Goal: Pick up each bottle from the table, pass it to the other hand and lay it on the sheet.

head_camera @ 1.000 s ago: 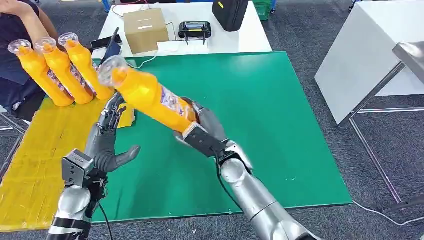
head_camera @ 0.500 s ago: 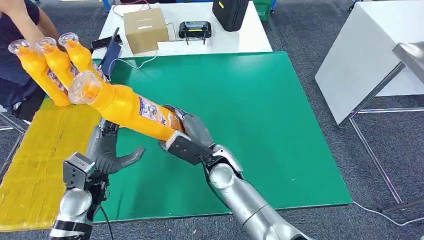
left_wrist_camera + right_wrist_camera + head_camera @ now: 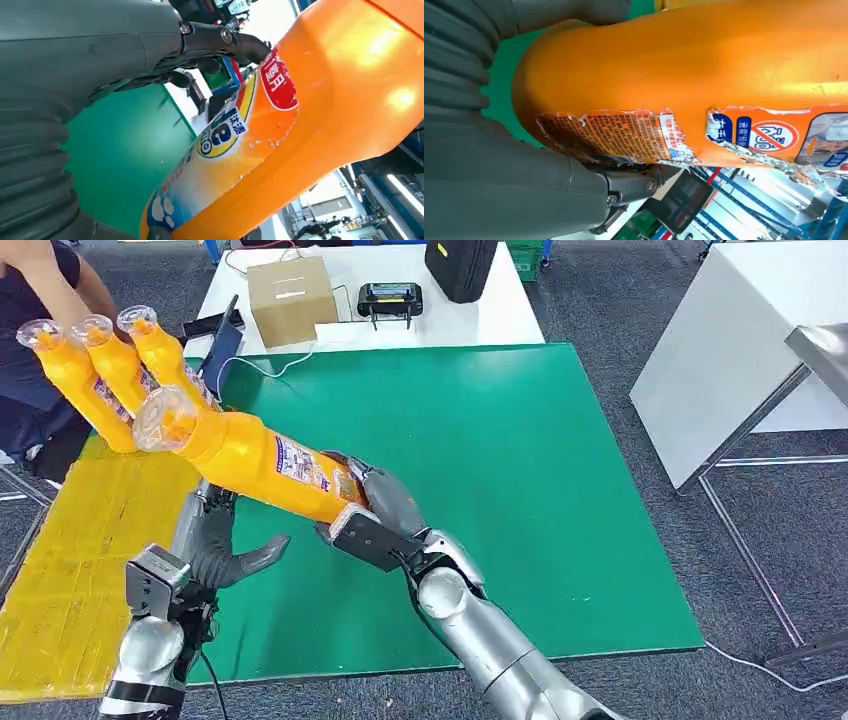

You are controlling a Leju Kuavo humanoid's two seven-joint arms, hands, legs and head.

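- Swung leftward and lower since a second ago: orange bottle (image 3: 262, 460), its capped end now over the edge of the yellow sheet (image 3: 80, 550), just in front of three bottles (image 3: 110, 375) already standing there.
- Gripped at its base by the right hand (image 3: 372, 512), fingers wrapped around the bottom end; same clasp seen close in the right wrist view on the torn-label bottle (image 3: 704, 75).
- Left hand (image 3: 215, 540) underneath the bottle's middle, fingers spread and thumb out, holding nothing; fingers (image 3: 220, 37) reaching along the bottle's flank in the left wrist view, contact not certain.
- Step in hand, by judgement: the pass from right to left, bottle held aloft over the green table (image 3: 520, 470), not yet transferred.
- Next move calls for closing the left hand around the mid-body before loosening the right, then setting the bottle beside the other three.
- Person's sleeve (image 3: 40, 270) at the far left corner near the sheet.
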